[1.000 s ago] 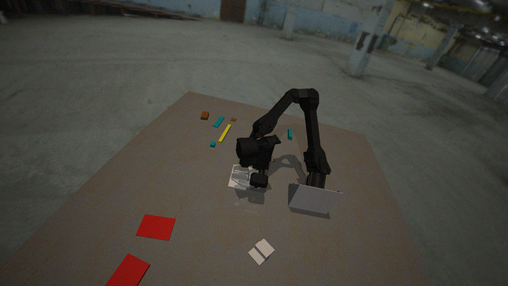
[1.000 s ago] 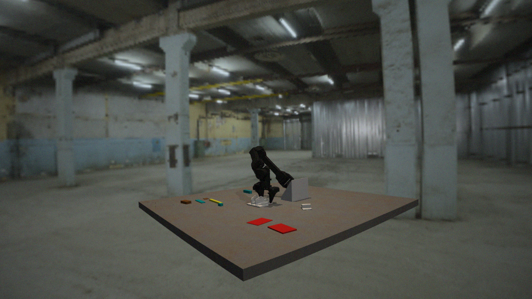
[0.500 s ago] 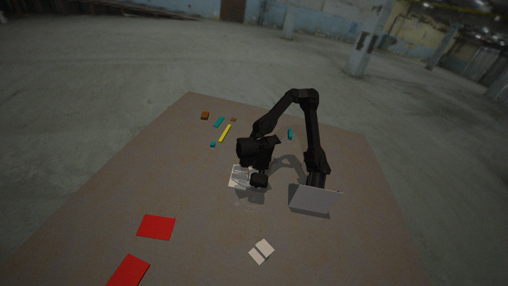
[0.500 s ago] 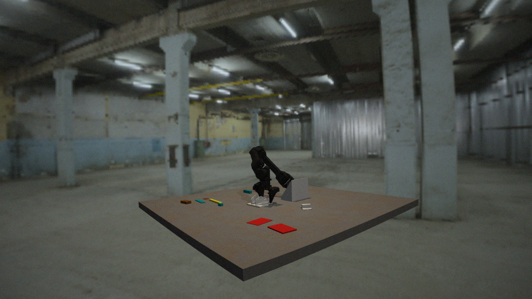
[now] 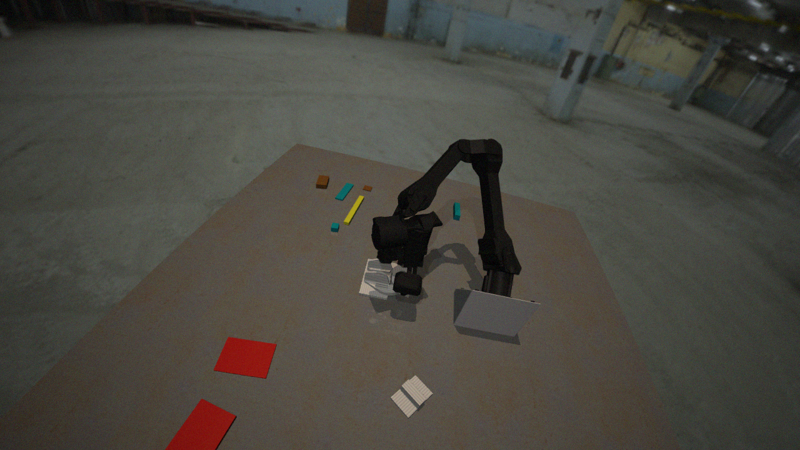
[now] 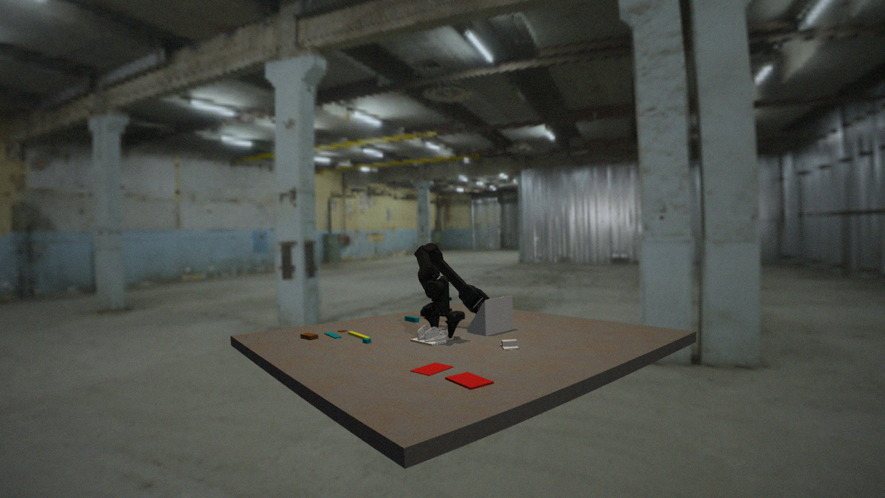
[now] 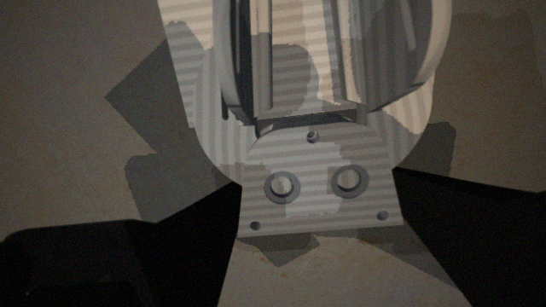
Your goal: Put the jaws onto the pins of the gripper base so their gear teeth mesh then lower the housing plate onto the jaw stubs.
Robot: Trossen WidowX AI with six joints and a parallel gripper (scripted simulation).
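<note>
The pale gripper base lies on the table under my hand. Two curved jaws, the left jaw and the right jaw, stand on it and reach away from the plate. The pale housing plate lies over the jaws' near end. Round stub ends show in both its large holes. My gripper is shut on the housing plate, with one black finger at each side edge. The gear teeth are hidden under the plate. I cannot tell whether the plate is fully down.
The grey wedge-shaped mount stands beside the hand. A pale ribbed piece lies nearer the top camera. Two red squares lie to the left. A yellow bar, teal blocks and brown blocks lie behind.
</note>
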